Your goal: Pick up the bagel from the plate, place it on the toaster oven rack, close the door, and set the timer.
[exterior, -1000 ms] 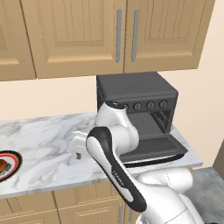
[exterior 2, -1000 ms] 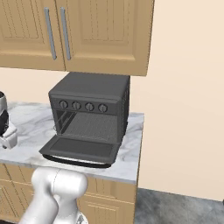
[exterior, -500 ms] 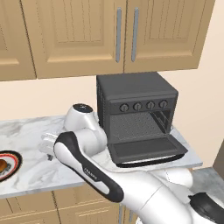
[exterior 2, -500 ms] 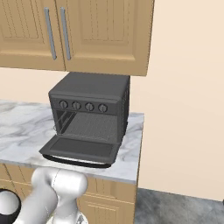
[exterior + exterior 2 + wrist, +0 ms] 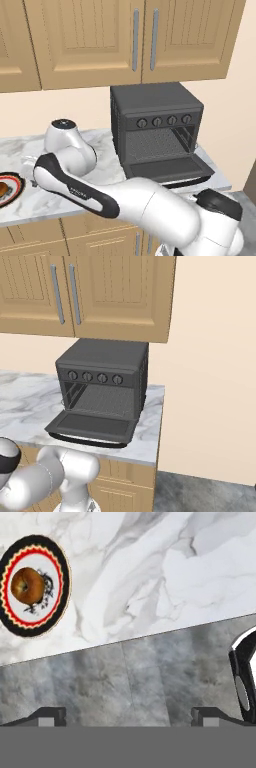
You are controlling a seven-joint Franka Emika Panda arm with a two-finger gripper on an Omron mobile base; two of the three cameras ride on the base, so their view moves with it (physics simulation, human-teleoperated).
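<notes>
1. Your two-finger gripper (image 5: 127, 712) hangs released and empty, its tips spread wide over the marble counter's (image 5: 165, 567) near edge.
2. Your arm has swung left from the dark grey toaster oven (image 5: 156, 127); fetching has begun.
3. The small orange-brown bagel (image 5: 26, 585) rests untouched on the round red-ringed plate (image 5: 56, 552), far left.
4. The oven's drop-down door (image 5: 92, 425) lies open before its wire rack (image 5: 110, 399).

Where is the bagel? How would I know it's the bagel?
Find the white marble counter and look along it for the round plate with a dark rim and a red ring. The bagel lies on the plate's white centre: a small orange-brown bread ring, the only food there.
</notes>
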